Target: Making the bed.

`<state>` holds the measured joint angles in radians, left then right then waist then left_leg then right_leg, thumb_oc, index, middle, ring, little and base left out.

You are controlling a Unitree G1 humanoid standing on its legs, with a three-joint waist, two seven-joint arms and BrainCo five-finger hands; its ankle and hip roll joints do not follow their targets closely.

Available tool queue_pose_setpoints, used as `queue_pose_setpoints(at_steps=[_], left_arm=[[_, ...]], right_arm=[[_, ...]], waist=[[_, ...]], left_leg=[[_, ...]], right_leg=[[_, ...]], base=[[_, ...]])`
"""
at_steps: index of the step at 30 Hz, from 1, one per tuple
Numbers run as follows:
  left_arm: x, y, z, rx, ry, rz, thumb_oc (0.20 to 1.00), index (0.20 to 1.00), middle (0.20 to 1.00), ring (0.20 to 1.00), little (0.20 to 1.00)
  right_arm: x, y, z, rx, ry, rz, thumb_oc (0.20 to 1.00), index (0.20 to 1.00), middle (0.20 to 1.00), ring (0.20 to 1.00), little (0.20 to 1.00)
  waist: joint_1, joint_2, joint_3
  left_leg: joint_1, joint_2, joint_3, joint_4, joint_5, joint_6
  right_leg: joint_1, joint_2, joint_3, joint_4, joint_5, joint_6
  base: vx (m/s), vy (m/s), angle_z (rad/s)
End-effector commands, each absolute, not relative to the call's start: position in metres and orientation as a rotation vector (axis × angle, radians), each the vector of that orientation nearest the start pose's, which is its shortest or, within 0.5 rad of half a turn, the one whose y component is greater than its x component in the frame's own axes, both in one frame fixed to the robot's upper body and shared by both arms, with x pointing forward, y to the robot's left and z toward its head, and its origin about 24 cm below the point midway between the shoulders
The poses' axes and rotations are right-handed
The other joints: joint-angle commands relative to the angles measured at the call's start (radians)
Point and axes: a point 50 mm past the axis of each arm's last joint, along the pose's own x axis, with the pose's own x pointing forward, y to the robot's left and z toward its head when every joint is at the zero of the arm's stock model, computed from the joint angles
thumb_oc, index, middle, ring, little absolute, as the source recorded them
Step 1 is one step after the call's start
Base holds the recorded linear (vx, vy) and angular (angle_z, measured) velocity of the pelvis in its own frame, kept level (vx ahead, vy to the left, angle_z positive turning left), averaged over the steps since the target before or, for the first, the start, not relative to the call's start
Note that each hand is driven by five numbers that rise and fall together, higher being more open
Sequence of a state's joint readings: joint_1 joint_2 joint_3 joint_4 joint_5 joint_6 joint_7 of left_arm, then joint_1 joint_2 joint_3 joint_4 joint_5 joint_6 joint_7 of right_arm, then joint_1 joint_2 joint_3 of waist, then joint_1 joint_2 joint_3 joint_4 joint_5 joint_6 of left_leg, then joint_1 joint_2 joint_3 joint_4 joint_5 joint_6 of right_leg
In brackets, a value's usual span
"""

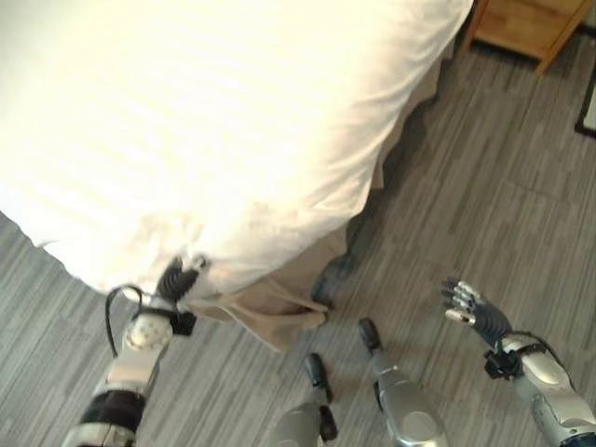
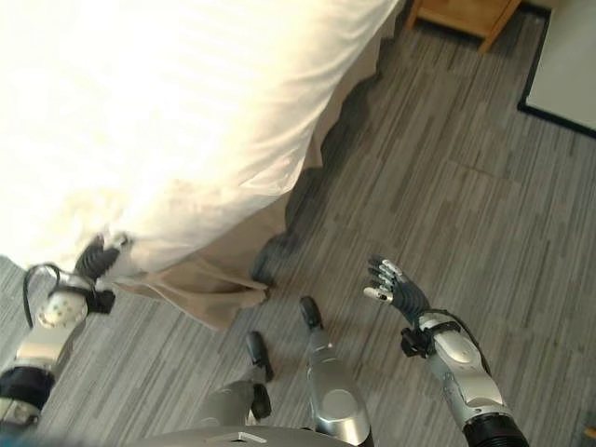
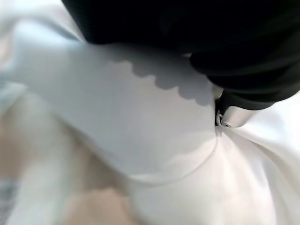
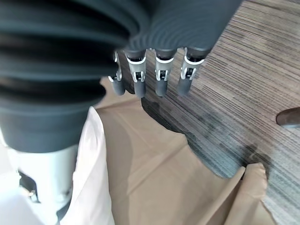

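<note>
The bed's white duvet (image 1: 233, 121) covers the upper left and hangs over the bed's corner. Under it a tan bed skirt (image 1: 270, 303) falls to the floor. My left hand (image 1: 182, 277) is at the duvet's lower edge at that corner, fingers curled into the cloth, which bunches around them. The left wrist view shows white duvet (image 3: 154, 122) creasing toward one silver finger (image 3: 229, 117). My right hand (image 2: 396, 287) hovers over the floor to the right of the bed, fingers (image 4: 150, 75) straight and holding nothing, with the tan skirt (image 4: 164, 178) beyond them.
Grey striped plank floor (image 1: 466, 186) runs along the bed's right side. A wooden nightstand (image 1: 526, 23) stands at the far right by the bed's head. A pale panel with a dark edge (image 2: 568, 65) lies at the right border.
</note>
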<state>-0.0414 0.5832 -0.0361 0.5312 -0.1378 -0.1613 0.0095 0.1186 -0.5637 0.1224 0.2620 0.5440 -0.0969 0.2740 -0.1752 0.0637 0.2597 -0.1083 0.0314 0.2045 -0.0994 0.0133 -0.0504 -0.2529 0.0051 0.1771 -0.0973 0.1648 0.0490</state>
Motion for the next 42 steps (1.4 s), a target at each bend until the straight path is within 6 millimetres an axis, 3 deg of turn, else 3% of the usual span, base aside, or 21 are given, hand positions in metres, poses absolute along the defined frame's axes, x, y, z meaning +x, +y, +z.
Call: queue_pose_setpoints(at_steps=[1,4,5,10,12,13,14,18,19,20,21,22,26,27,28,29,30,37,39,40,42], left_arm=[[0.202,0.300,-0.044,0.574,0.547,-0.030,0.200,0.200,0.200,0.200,0.200],[0.146,0.275,-0.105,0.540,0.830,-0.150,0.200,0.200,0.200,0.200,0.200],[0.147,0.275,-0.105,0.540,0.829,-0.151,0.200,0.200,0.200,0.200,0.200],[0.096,0.242,-0.149,0.567,1.086,-0.290,0.200,0.200,0.200,0.200,0.200],[0.078,0.231,-0.160,0.493,1.176,-0.284,0.200,0.200,0.200,0.200,0.200],[0.079,0.231,-0.160,0.493,1.176,-0.284,0.200,0.200,0.200,0.200,0.200],[0.076,0.229,-0.161,0.473,1.188,-0.277,1.000,1.000,1.000,1.000,1.000],[0.087,0.226,-0.158,0.429,1.138,-0.289,1.000,1.000,1.000,1.000,1.000],[0.111,0.225,-0.144,0.565,0.986,-0.406,1.000,1.000,1.000,1.000,1.000],[0.111,0.225,-0.143,0.566,0.988,-0.407,1.000,1.000,1.000,1.000,1.000],[0.118,0.223,-0.133,0.639,0.910,-0.514,1.000,1.000,1.000,1.000,1.000],[0.119,0.237,-0.115,0.752,0.845,-0.646,1.000,1.000,1.000,1.000,1.000],[0.081,0.261,-0.104,0.873,0.978,-0.952,1.000,1.000,1.000,1.000,1.000],[0.070,0.265,-0.105,0.869,1.022,-0.983,1.000,1.000,1.000,1.000,1.000],[0.044,0.268,-0.112,0.822,1.138,-1.059,1.000,1.000,1.000,1.000,1.000],[0.044,0.268,-0.112,0.821,1.138,-1.060,1.000,1.000,1.000,1.000,1.000],[0.031,0.267,-0.118,0.795,1.189,-1.080,1.000,1.000,1.000,1.000,1.000],[-0.028,0.222,-0.126,0.500,1.297,-1.305,1.000,1.000,1.000,1.000,1.000],[-0.031,0.213,-0.128,0.415,1.303,-1.281,1.000,1.000,1.000,1.000,1.000],[-0.022,0.211,-0.125,0.319,1.278,-1.209,1.000,1.000,1.000,1.000,1.000],[-0.017,0.216,-0.122,0.314,1.266,-1.175,1.000,1.000,1.000,1.000,1.000]], right_arm=[[0.201,-0.251,-0.010,-0.025,0.307,0.236,1.000,1.000,1.000,1.000,1.000],[0.199,-0.250,-0.015,-0.042,0.333,0.244,1.000,1.000,1.000,1.000,1.000],[0.199,-0.250,-0.015,-0.043,0.334,0.243,1.000,1.000,1.000,1.000,1.000],[0.199,-0.243,-0.019,-0.053,0.349,0.263,1.000,1.000,1.000,1.000,1.000],[0.196,-0.241,-0.024,-0.053,0.372,0.266,1.000,1.000,1.000,1.000,1.000],[0.196,-0.241,-0.024,-0.053,0.371,0.266,1.000,1.000,1.000,1.000,1.000],[0.196,-0.240,-0.025,-0.053,0.376,0.268,1.000,1.000,1.000,1.000,1.000],[0.194,-0.239,-0.029,-0.047,0.398,0.263,1.000,1.000,1.000,1.000,1.000],[0.196,-0.241,-0.030,-0.058,0.400,0.252,1.000,1.000,1.000,1.000,1.000],[0.196,-0.241,-0.030,-0.057,0.401,0.252,1.000,1.000,1.000,1.000,1.000],[0.197,-0.242,-0.029,-0.058,0.396,0.250,1.000,1.000,1.000,1.000,1.000],[0.198,-0.248,-0.028,-0.069,0.396,0.242,1.000,1.000,1.000,1.000,1.000],[0.200,-0.251,-0.029,-0.069,0.413,0.256,1.000,1.000,1.000,1.000,1.000],[0.201,-0.250,-0.028,-0.058,0.406,0.260,1.000,1.000,1.000,1.000,1.000],[0.201,-0.247,-0.030,-0.039,0.415,0.284,1.000,1.000,1.000,1.000,1.000],[0.201,-0.247,-0.030,-0.039,0.416,0.284,1.000,1.000,1.000,1.000,1.000],[0.201,-0.245,-0.029,-0.035,0.414,0.295,1.000,1.000,1.000,1.000,1.000],[0.201,-0.247,-0.029,-0.039,0.430,0.303,1.000,1.000,1.000,1.000,1.000],[0.201,-0.247,-0.030,-0.034,0.433,0.296,1.000,1.000,1.000,1.000,1.000],[0.199,-0.248,-0.032,-0.027,0.445,0.287,1.000,1.000,1.000,1.000,1.000],[0.198,-0.249,-0.033,-0.031,0.452,0.290,1.000,1.000,1.000,1.000,1.000]], waist=[[-0.002,-0.022,-0.053],[0.009,-0.026,-0.097],[0.010,-0.025,-0.097],[0.015,-0.027,-0.136],[0.017,-0.025,-0.153],[0.016,-0.025,-0.152],[0.016,-0.025,-0.156],[0.019,-0.017,-0.176],[0.025,-0.008,-0.180],[0.025,-0.009,-0.180],[0.029,-0.004,-0.181],[0.038,0.009,-0.180],[0.043,0.028,-0.192],[0.044,0.033,-0.195],[0.041,0.038,-0.203],[0.041,0.038,-0.204],[0.038,0.041,-0.207],[0.033,0.060,-0.212],[0.031,0.065,-0.209],[0.029,0.071,-0.205],[0.028,0.073,-0.204]], left_leg=[[0.045,-0.014,-0.021,0.012,-0.023,-0.013],[0.071,-0.016,-0.017,0.012,-0.029,-0.006],[0.071,-0.015,-0.017,0.012,-0.029,-0.006],[0.102,-0.014,-0.021,0.012,-0.031,-0.003],[0.120,-0.016,-0.030,0.012,-0.031,-0.004],[0.121,-0.016,-0.030,0.012,-0.031,-0.004],[0.126,-0.016,-0.033,0.012,-0.030,-0.004],[0.139,-0.017,-0.041,0.012,-0.026,-0.006],[0.143,-0.019,-0.052,0.012,-0.024,-0.005],[0.144,-0.019,-0.053,0.012,-0.024,-0.005],[0.148,-0.020,-0.057,0.012,-0.026,-0.004],[0.150,-0.022,-0.062,0.012,-0.026,-0.003],[0.156,-0.024,-0.065,0.012,-0.033,-0.001],[0.157,-0.025,-0.063,0.012,-0.035,0.000],[0.159,-0.026,-0.058,0.012,-0.038,0.000],[0.159,-0.026,-0.058,0.012,-0.038,0.000],[0.160,-0.026,-0.055,0.012,-0.039,0.001],[0.165,-0.027,-0.053,0.012,-0.046,0.006],[0.165,-0.028,-0.053,0.012,-0.045,0.006],[0.165,-0.028,-0.055,0.012,-0.043,0.007],[0.166,-0.027,-0.056,0.012,-0.043,0.007]], right_leg=[[0.049,-0.056,-0.029,0.016,-0.029,0.101],[0.077,-0.050,-0.031,0.010,-0.033,0.101],[0.078,-0.050,-0.031,0.010,-0.033,0.101],[0.115,-0.046,-0.039,0.010,-0.044,0.098],[0.138,-0.045,-0.048,0.012,-0.051,0.092],[0.139,-0.045,-0.049,0.011,-0.051,0.092],[0.144,-0.045,-0.051,0.013,-0.053,0.090],[0.169,-0.047,-0.065,0.014,-0.059,0.085],[0.179,-0.049,-0.076,0.015,-0.062,0.084],[0.180,-0.049,-0.077,0.015,-0.062,0.084],[0.185,-0.051,-0.081,0.015,-0.065,0.085],[0.193,-0.055,-0.089,0.016,-0.068,0.086],[0.205,-0.060,-0.095,0.012,-0.073,0.086],[0.206,-0.061,-0.096,0.012,-0.073,0.085],[0.208,-0.060,-0.091,0.011,-0.074,0.084],[0.208,-0.060,-0.091,0.011,-0.074,0.084],[0.207,-0.059,-0.088,0.011,-0.075,0.083],[0.212,-0.059,-0.083,0.011,-0.080,0.077],[0.213,-0.060,-0.082,0.011,-0.079,0.076],[0.216,-0.061,-0.084,0.011,-0.080,0.074],[0.217,-0.061,-0.085,0.011,-0.079,0.074]], base=[[0.05,0.006,-0.01],[0.07,0.004,-0.02],[0.06,-0.004,-0.07],[0.05,-0.010,-0.04],[0.06,-0.028,-0.02],[0.05,-0.029,0.01],[0.00,0.000,0.00],[0.03,-0.030,0.06],[0.01,-0.031,0.07],[0.01,-0.025,0.08],[0.00,-0.005,0.13],[0.01,-0.012,0.17],[0.02,-0.007,0.11],[0.05,-0.005,0.00],[0.04,-0.001,0.00],[0.04,-0.003,-0.02],[0.00,0.000,0.00],[0.00,0.000,0.00],[0.00,0.000,0.00],[0.00,0.000,0.00],[0.00,0.000,0.00]])
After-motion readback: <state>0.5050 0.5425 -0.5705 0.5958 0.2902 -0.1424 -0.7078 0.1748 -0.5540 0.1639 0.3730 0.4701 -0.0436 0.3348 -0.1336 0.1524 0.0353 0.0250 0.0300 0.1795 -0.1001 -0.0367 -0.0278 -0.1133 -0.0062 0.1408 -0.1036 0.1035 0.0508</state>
